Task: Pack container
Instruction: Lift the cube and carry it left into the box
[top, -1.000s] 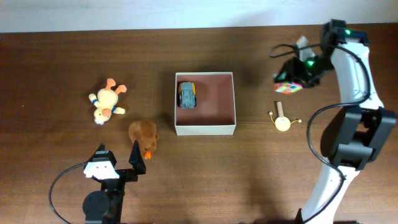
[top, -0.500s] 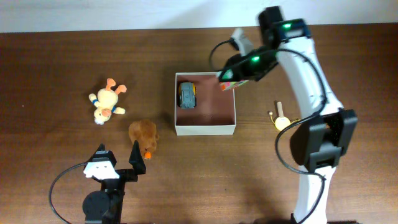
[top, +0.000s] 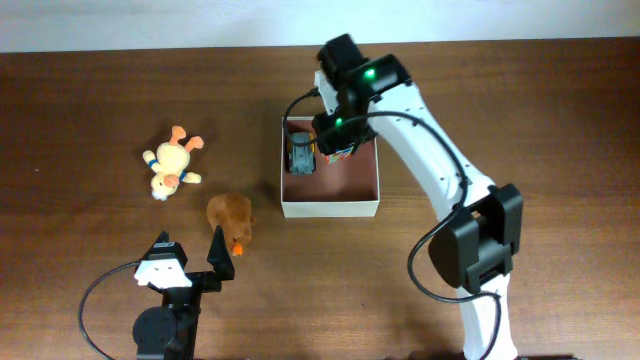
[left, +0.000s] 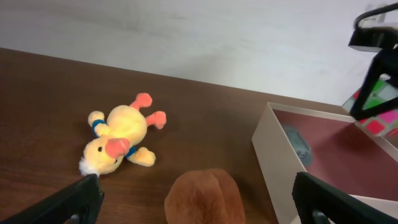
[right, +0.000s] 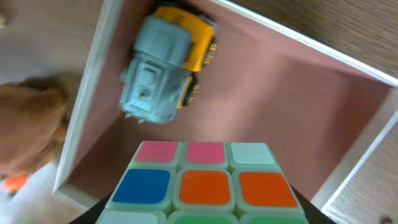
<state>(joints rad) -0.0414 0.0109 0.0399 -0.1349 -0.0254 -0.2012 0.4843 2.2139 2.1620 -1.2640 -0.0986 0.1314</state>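
The container (top: 330, 208) is a white-walled square box with a pink-brown inside, standing mid-table. A grey and yellow toy car (top: 301, 153) lies in its far left corner. My right gripper (top: 336, 135) hovers over the container's far half, shut on a puzzle cube (right: 205, 180) with pink, orange and blue tiles. In the right wrist view the car (right: 165, 68) lies just beyond the cube. My left gripper (top: 190, 252) stands open near the table's front edge. A brown plush (left: 202, 196) lies on the table just beyond its fingers, and the container's wall (left: 273, 155) is to its right.
A yellow duck plush (top: 172, 165) lies on the table left of the container, beyond the brown plush (top: 230, 215). A small yellow toy with a wooden handle (top: 454, 194) lies right of the container. The right arm arches across the table's right half.
The right arm has swung left with the cube, from beyond the container's right side to above its inside. The left arm and the toys have not moved.
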